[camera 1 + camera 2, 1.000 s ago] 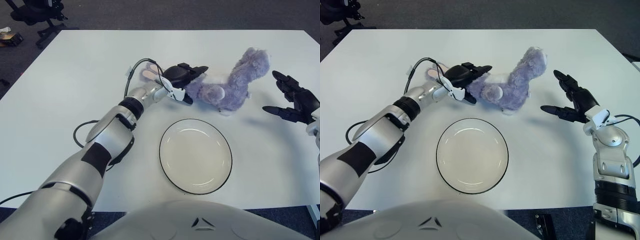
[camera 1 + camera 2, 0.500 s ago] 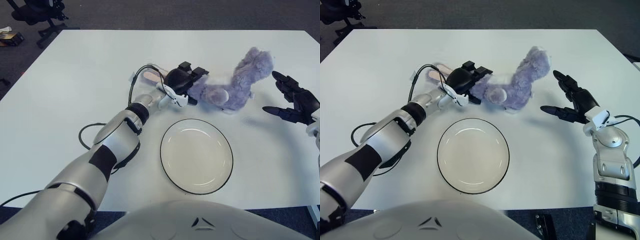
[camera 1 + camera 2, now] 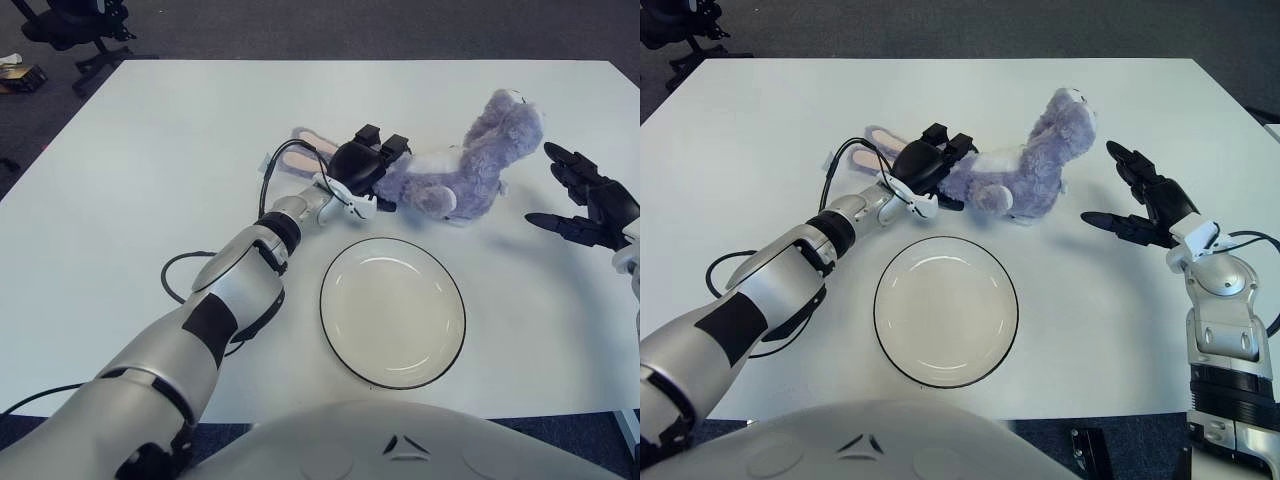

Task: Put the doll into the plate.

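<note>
Step in hand: securing the grab. Left robot hand (image 3: 365,168) is clenched around the head end of the fluffy lilac plush rabbit doll (image 3: 455,172), dark fingers wrapped over it just where the pink-lined ears (image 3: 303,140) stick out to the left. Doll lies stretched on the white counter (image 3: 150,150), body trailing right, rump end tipped up. Can't tell if any part is lifted clear.

Round white plate with a thin black rim (image 3: 393,311) sits empty on the counter, near the doll on the robot's side, not touching it.

Right robot hand (image 3: 588,203) shows right of the doll, fingers spread, grasping nothing, idle.

Next, my read: lift so the limp body clears the rim, carry toward the robot over plate centre, lower, release. Risk: the dangling rear drags or ends up draped over the rim.
</note>
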Controlling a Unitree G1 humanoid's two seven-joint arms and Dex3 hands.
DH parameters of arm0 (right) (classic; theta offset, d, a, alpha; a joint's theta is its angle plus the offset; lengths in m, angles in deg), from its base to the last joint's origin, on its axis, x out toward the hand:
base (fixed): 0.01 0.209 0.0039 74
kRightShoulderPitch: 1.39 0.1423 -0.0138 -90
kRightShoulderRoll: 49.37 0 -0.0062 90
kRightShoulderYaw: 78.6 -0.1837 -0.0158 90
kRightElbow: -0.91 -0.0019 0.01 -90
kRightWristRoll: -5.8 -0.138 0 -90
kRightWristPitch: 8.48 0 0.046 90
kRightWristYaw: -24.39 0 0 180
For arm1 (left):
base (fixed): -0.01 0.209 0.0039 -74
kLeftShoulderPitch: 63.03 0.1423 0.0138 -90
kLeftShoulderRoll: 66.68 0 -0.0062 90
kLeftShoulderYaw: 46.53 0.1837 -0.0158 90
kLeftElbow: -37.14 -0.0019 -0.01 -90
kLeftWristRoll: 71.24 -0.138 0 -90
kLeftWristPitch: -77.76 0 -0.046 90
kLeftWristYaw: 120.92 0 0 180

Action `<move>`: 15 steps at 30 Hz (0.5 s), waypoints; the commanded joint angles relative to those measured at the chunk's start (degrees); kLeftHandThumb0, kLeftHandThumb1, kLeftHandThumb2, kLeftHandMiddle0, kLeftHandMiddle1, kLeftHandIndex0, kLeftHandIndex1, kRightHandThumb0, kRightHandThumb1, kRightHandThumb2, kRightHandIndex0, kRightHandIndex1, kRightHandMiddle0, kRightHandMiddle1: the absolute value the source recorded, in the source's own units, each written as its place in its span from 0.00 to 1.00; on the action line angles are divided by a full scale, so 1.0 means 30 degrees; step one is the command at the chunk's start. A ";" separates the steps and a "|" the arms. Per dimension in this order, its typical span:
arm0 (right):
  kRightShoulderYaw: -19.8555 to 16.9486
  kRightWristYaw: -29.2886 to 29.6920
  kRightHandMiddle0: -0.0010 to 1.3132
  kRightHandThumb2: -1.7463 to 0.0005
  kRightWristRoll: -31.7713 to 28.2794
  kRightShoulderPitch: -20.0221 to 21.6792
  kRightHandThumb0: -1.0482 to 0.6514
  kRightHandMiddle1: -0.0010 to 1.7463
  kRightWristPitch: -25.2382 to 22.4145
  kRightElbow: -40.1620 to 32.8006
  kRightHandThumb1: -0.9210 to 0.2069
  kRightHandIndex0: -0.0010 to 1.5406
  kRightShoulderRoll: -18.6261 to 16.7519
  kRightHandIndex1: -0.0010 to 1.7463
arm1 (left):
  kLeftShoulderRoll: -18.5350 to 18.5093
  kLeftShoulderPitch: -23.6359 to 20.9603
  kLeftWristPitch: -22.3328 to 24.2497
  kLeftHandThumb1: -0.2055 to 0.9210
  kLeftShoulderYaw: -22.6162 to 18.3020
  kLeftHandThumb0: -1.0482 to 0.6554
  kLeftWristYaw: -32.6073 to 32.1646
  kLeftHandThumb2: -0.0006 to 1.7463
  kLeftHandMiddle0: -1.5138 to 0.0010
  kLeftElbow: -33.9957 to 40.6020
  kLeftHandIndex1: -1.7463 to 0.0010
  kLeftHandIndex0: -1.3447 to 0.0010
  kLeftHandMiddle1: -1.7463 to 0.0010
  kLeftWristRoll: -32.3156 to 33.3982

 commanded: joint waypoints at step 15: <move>0.0081 0.0194 0.10 0.93 -0.0026 0.0081 0.26 0.01 -0.0426 0.0425 0.00 0.08 -0.0135 0.00 | -0.3543 0.1017 -0.4483 1.00 -0.1521 0.71 0.1027 0.06 0.48 0.1254 0.00 0.56 0.00 0.1126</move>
